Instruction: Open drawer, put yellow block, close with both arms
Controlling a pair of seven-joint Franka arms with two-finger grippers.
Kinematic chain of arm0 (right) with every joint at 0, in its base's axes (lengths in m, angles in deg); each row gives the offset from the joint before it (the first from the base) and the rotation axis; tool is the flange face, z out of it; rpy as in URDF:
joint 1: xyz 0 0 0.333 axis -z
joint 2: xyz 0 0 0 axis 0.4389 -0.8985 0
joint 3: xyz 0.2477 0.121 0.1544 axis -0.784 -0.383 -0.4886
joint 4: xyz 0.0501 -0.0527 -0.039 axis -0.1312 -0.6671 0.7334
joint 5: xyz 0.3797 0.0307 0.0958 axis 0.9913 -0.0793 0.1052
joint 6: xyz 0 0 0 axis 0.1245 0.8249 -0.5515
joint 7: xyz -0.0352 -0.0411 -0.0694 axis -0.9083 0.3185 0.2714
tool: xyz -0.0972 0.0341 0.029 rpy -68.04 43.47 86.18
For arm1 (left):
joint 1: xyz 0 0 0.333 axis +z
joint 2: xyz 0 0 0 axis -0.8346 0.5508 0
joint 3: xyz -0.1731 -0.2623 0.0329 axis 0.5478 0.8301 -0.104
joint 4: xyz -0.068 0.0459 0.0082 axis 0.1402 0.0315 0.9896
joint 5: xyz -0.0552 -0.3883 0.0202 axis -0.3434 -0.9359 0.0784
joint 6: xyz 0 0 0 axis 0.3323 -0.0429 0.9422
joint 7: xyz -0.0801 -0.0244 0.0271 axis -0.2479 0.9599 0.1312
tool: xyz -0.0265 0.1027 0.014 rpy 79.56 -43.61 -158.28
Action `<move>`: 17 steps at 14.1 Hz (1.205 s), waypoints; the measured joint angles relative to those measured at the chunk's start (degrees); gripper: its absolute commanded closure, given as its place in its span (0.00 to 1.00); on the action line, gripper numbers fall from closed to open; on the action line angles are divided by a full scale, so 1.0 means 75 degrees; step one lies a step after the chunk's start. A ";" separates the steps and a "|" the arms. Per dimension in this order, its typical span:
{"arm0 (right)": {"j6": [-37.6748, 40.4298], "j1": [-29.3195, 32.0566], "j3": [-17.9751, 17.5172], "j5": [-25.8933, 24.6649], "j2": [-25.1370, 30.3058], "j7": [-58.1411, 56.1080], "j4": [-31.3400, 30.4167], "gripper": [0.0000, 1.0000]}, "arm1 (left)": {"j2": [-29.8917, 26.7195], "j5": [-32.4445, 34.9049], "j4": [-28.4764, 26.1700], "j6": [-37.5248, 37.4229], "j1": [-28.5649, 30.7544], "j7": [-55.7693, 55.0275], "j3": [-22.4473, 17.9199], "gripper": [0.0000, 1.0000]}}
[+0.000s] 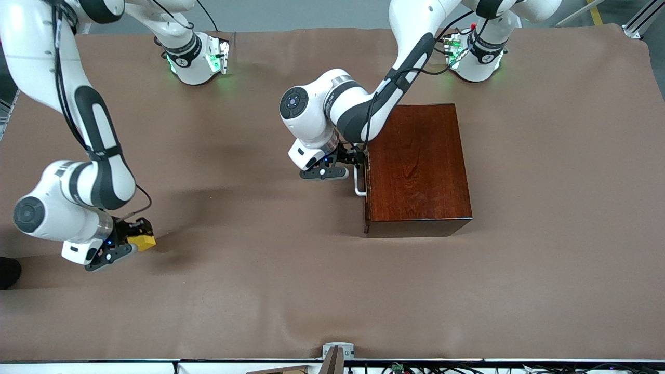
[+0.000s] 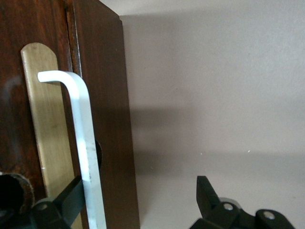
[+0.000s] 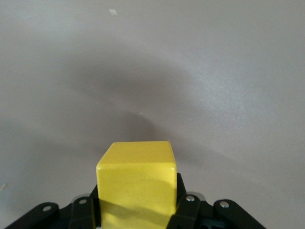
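Observation:
The yellow block (image 1: 143, 240) (image 3: 137, 181) sits between the fingers of my right gripper (image 1: 137, 238) (image 3: 138, 202), which is shut on it low over the brown cloth at the right arm's end of the table. The dark reddish-brown box (image 1: 418, 166) stands in the middle with its drawer (image 2: 14, 119) pushed in flush. Its white handle (image 1: 358, 186) (image 2: 85, 143) runs over a pale wooden strip. My left gripper (image 1: 357, 162) (image 2: 141, 198) is open at the drawer front. One finger (image 2: 71, 198) lies against the handle and the other finger (image 2: 206, 193) stands wide apart from it.
Brown cloth (image 1: 291, 291) covers the whole table. The two arm bases (image 1: 200, 59) (image 1: 475, 57) glow green along the edge farthest from the front camera. A small grey fitting (image 1: 336, 350) sits at the table's nearest edge.

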 measured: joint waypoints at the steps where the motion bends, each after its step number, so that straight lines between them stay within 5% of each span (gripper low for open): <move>1: 0.0130 -0.0036 -0.0028 -0.0002 0.0214 -0.0379 0.0032 1.00 | 0.0013 0.0000 -0.0003 0.0067 0.0000 -0.0079 -0.0002 0.00; 6: 0.0429 -0.0199 -0.0067 -0.0005 0.1024 -0.2634 0.0046 1.00 | 0.0024 0.0000 -0.0034 0.0666 -0.0044 -0.0621 0.0030 0.00; 17: 0.0918 -0.0425 -0.0126 0.0001 0.1617 -0.7107 0.0057 1.00 | 0.0159 -0.0275 -0.0016 0.2104 -0.0105 -0.0880 0.0223 0.00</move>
